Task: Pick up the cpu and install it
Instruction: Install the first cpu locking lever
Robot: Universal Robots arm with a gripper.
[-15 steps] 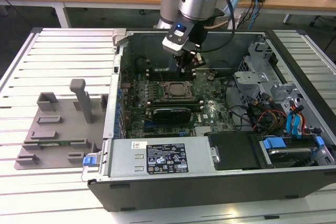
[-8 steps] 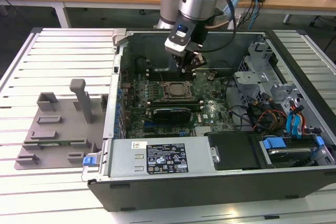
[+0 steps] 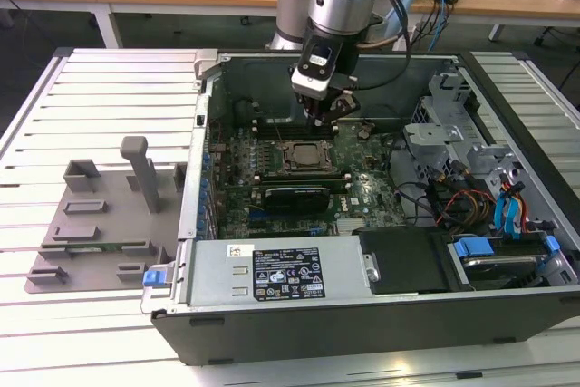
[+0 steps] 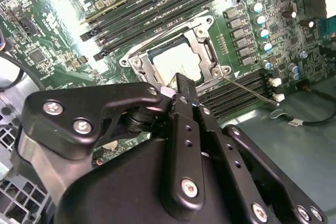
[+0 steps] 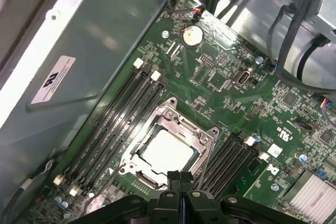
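A slatted metal bench carries an open computer case. A grey tray fixture stands beside the case, toward the bench's edge at the exterior view's left. The motherboard lies flat inside the case. Its socket holds the cpu, which sits level within the metal frame with its silver top up, so it looks placed. The gripper hangs just above the socket's edge, its fingers pressed together on nothing.
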